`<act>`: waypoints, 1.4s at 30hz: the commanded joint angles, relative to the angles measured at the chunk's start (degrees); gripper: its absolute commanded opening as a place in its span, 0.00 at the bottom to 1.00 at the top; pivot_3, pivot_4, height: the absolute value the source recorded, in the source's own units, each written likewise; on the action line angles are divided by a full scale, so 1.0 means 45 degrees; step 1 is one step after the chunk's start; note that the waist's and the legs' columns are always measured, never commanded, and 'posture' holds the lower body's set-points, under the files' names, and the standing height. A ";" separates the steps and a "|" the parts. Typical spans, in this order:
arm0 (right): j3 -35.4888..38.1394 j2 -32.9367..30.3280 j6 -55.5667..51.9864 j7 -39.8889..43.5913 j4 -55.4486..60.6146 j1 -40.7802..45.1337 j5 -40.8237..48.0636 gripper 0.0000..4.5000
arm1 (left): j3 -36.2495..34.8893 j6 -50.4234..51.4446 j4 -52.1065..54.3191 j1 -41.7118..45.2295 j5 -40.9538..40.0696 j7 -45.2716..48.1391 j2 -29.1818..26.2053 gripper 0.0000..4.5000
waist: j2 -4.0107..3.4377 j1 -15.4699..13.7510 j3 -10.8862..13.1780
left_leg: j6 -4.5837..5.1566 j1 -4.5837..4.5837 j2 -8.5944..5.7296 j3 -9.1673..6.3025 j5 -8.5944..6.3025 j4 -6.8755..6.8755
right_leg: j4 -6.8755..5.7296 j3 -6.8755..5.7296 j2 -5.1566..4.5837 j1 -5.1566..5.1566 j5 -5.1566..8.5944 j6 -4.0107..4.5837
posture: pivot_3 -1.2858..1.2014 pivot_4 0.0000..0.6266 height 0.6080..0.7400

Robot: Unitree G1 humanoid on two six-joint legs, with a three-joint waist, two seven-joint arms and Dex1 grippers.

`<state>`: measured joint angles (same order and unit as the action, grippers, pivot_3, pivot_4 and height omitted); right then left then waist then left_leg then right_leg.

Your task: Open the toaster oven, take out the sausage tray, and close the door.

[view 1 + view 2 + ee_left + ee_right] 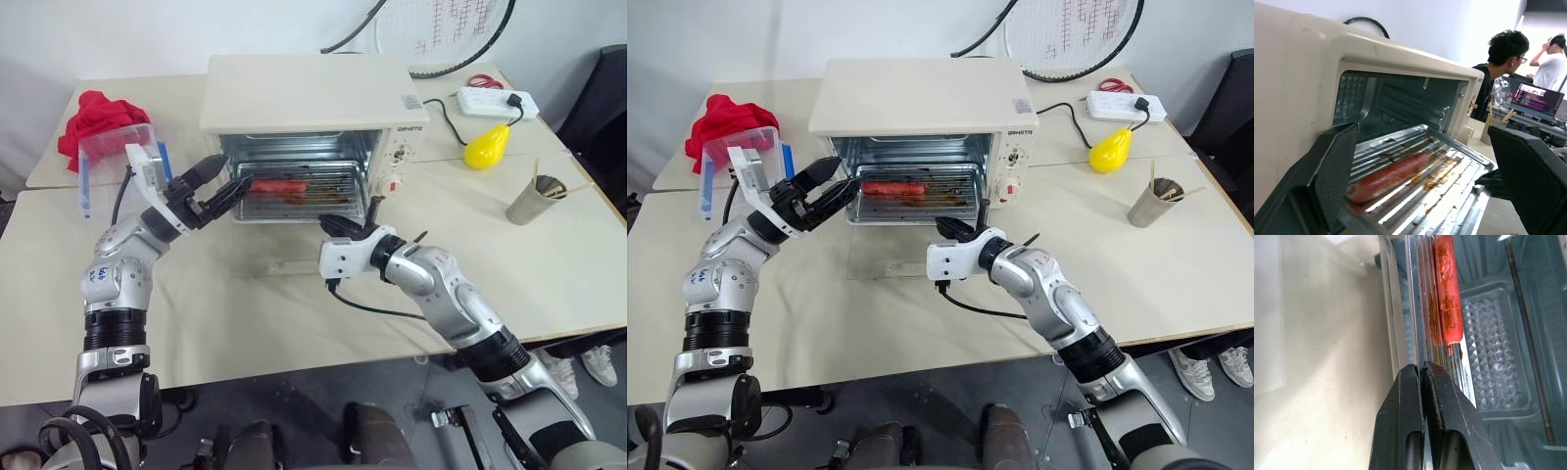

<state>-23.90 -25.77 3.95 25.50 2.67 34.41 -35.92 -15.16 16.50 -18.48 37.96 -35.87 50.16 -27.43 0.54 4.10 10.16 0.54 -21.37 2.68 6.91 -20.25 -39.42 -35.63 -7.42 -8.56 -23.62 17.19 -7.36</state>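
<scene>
Left gripper [217, 189], jaws wide, level with the left end of the sausage tray [294, 192] in the open toaster oven [312, 127]; right gripper [331, 227], nearer, apparently pinching its front rim, long axis crosswise.

**Little readable lettering: one oven mark**

The toaster oven [921, 98] carries a short dark brand mark in capitals at the top of its cream-white control panel, above the knobs; the letters are too small to spell out with certainty. A small pale sticker with tiny print sits on the oven's top near its right front corner, and it cannot be read. Small print marks ring the knobs, also illegible. Nothing else in view bears legible writing.
</scene>
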 commanded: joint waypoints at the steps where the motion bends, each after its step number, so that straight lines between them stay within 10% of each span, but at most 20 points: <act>1: 0.0622 -0.0156 0.0309 -0.0139 0.1286 -0.0227 0.0168 0.00 | -0.0377 -0.0060 0.0182 0.0152 -0.0081 -0.0178 -0.0039 1.00 | 0.0001 -0.0079 0.0001 | 0.0000 -0.0001 0.0000 0.0002 0.0000 -0.0004 | 0.0000 0.0001 0.0000 0.0000 0.0000 0.0000 | 0.52 0.24 1.00; 16: 0.0803 -0.1028 0.0849 0.0456 0.2431 -0.1610 0.0252 0.00 | -0.1693 0.2015 0.1808 -0.0948 -0.1322 -0.1426 -0.0277 1.00 | 0.0005 -0.0291 0.0003 | 0.0001 -0.0007 0.0003 0.0012 -0.0001 -0.0058 | 0.0004 0.0018 -0.0003 0.0014 0.0000 0.0000 | 0.52 0.24 1.00; 30: 0.1046 -0.2397 0.3599 0.1232 0.2452 -0.1768 0.1755 0.00 | -0.3432 1.3731 0.1087 -0.0724 -0.5828 -0.5823 -0.2111 1.00 | 0.0013 -0.0541 0.0007 | 0.0002 -0.0008 0.0003 -0.0003 -0.0002 -0.0072 | 0.0005 0.0040 -0.0004 0.0025 0.0000 0.0001 | 0.52 0.24 1.00; 42: 0.1114 -0.2419 0.4759 0.1723 0.2408 -0.1740 0.2394 0.00 | -0.5950 1.6890 0.0522 0.0082 -0.8155 -0.9334 -0.0291 1.00 | 0.0022 -0.0548 0.0006 | 0.0001 0.0001 0.0002 -0.0002 -0.0002 -0.0086 | 0.0002 0.0048 -0.0002 0.0036 0.0000 0.0001 | 0.52 0.24 1.00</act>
<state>-20.77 -36.43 23.91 33.34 11.29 26.08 -26.64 -40.01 91.76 -16.52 37.88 -69.26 9.45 -28.94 0.64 1.63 10.19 0.55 -21.36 2.69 6.90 -20.26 -39.81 -35.62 -7.19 -8.58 -23.45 17.19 -7.35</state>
